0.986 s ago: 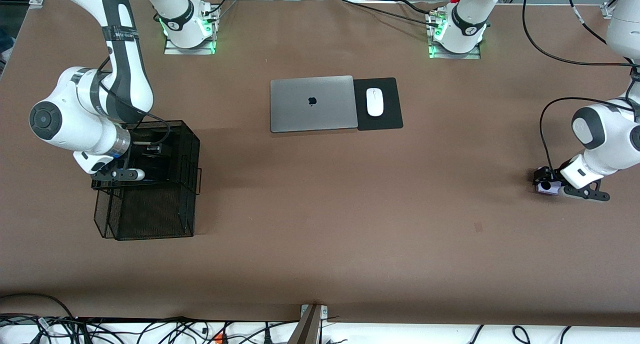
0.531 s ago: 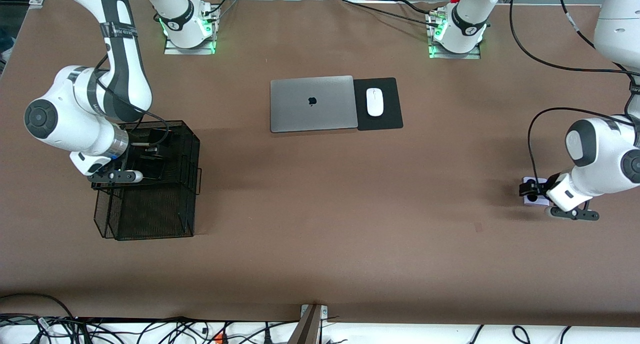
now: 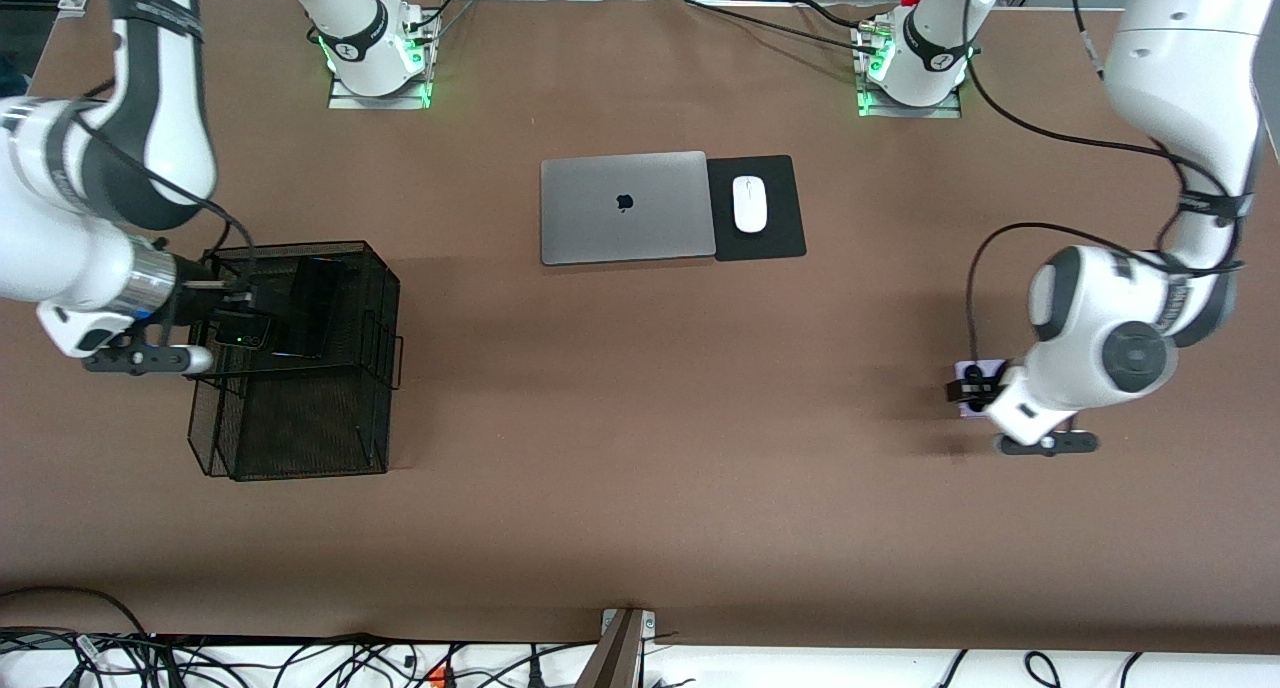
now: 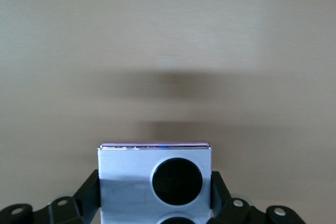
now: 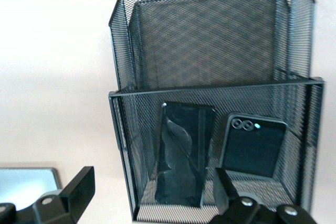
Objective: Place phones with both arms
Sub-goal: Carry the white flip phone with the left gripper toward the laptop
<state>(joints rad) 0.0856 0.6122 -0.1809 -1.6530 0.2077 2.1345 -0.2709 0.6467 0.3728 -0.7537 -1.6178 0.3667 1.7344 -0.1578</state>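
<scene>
Two phones already lie in the black mesh basket (image 3: pixel 375 298) at the right arm's end of the table: the longer black slab phone (image 5: pixel 182 153) and, just beside it, the small squarish black flip phone (image 5: pixel 253 145), both in the same compartment, the one farther from the front camera; the compartment nearer that camera looks empty. One phone is left, the lavender-white flip phone (image 4: pixel 155 182), pinched between the fingers of the left gripper (image 3: pixel 972 393), which hangs over bare table at the left arm's end; the left wrist view shows the fingers pressed against its two side edges, one black circle in full and a second cut off below. Everything turns on this gap: the basket lies well apart from the held phone, along the length of the table, with the silver laptop (image 3: pixel 625 208) and white mouse (image 3: pixel 749 204) off the straight path, farther from the front camera. By my reading the left arm must carry it across. Its partner, the right gripper (image 3: pixel 225 323), stands with fingers spread wide and empty over the basket's edge, holding nothing.
</scene>
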